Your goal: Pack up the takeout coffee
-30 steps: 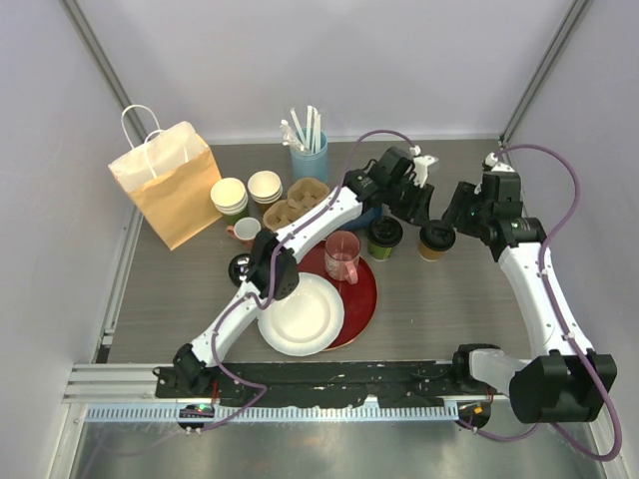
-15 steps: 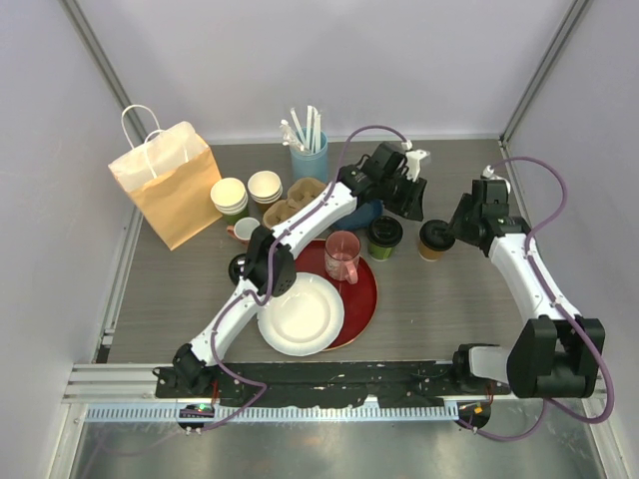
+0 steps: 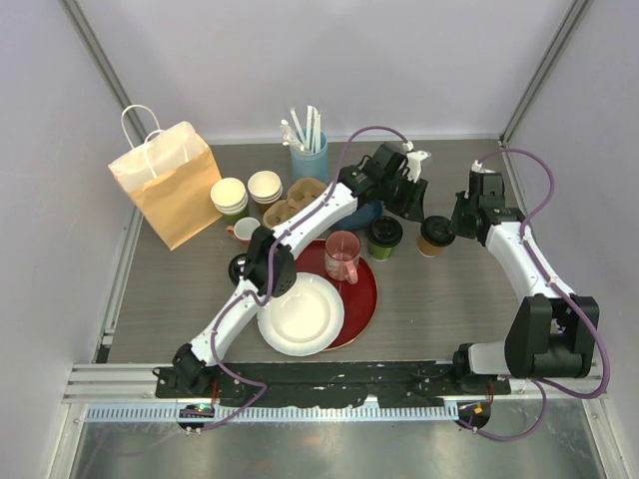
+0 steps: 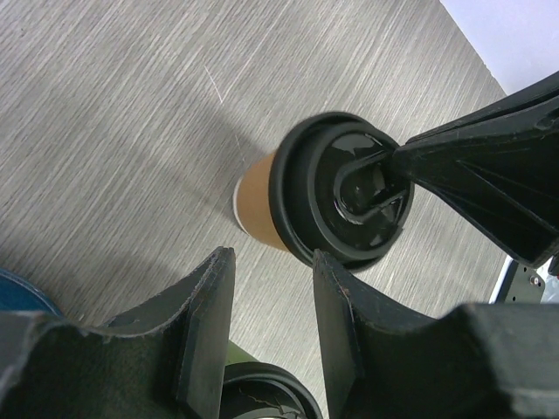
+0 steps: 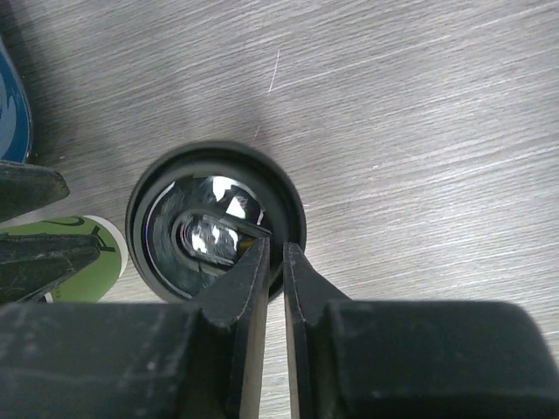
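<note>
Right hand clamps the lid rim of the brown cup. Left hand, fingers apart, hangs by the green cup at its two o'clock.

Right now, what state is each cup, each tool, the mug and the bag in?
brown cup: upright, lid on, lid rim pinched by the right tool
green cup: upright, lid on, not gripped
right tool: shut on the brown cup's lid rim
left tool: open, holding nothing
pink mug: upright on the red plate
paper bag: standing upright
</note>
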Motion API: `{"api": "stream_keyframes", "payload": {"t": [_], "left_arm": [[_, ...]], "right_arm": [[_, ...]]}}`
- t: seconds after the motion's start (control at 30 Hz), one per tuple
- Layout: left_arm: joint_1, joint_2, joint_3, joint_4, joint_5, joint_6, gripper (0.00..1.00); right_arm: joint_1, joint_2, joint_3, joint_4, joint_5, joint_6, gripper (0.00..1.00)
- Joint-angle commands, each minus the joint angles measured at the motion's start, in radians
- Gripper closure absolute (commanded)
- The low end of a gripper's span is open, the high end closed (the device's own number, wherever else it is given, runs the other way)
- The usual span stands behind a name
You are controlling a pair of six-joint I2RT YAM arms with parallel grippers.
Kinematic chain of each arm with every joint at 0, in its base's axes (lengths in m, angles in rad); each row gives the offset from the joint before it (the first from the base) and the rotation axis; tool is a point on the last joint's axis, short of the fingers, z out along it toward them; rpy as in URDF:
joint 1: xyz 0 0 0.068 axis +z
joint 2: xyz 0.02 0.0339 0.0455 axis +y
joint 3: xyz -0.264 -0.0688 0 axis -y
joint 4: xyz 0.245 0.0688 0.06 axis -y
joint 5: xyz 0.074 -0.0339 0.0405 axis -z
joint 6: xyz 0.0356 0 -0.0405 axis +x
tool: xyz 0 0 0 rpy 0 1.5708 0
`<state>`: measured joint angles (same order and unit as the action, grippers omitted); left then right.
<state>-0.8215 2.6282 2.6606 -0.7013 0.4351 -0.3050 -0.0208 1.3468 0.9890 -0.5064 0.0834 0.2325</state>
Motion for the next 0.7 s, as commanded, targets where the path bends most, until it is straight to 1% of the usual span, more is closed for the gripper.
{"api": "stream_keyframes", "payload": {"t": [0.0,0.07,0.13,0.3,0.37,0.53,0.6,0.63,0.67], "left_arm": [[0.007,-0.085,0.001,0.003,0.019,0.017,0.56],[0.008,-0.085,0.004,0.000,0.021,0.018,0.55],[0.010,-0.089,0.005,-0.007,0.022,0.021,0.56],[0.024,-0.105,0.002,-0.021,0.034,0.023,0.56],[0.028,-0.115,0.002,-0.029,0.042,0.021,0.56],[0.032,-0.135,-0.002,-0.046,0.062,0.032,0.56],[0.032,-0.135,-0.008,-0.049,0.068,0.032,0.56],[0.033,-0.134,-0.011,-0.049,0.068,0.032,0.56],[0.035,-0.132,-0.013,-0.049,0.068,0.030,0.56]], "right_arm": [[-0.008,-0.009,0.042,0.023,-0.043,-0.091,0.84],[-0.008,0.001,0.046,0.022,-0.112,-0.119,0.86],[-0.008,0.014,0.054,0.023,-0.175,-0.180,0.90],[-0.008,0.066,0.102,0.003,-0.269,-0.321,0.94],[-0.008,0.081,0.118,-0.017,-0.299,-0.425,0.96],[-0.008,0.114,0.175,-0.070,-0.359,-0.684,0.98],[-0.008,0.107,0.184,-0.090,-0.402,-0.749,0.98],[-0.008,0.091,0.180,-0.089,-0.421,-0.822,0.98],[-0.008,0.081,0.169,-0.075,-0.441,-0.856,0.98]]}}
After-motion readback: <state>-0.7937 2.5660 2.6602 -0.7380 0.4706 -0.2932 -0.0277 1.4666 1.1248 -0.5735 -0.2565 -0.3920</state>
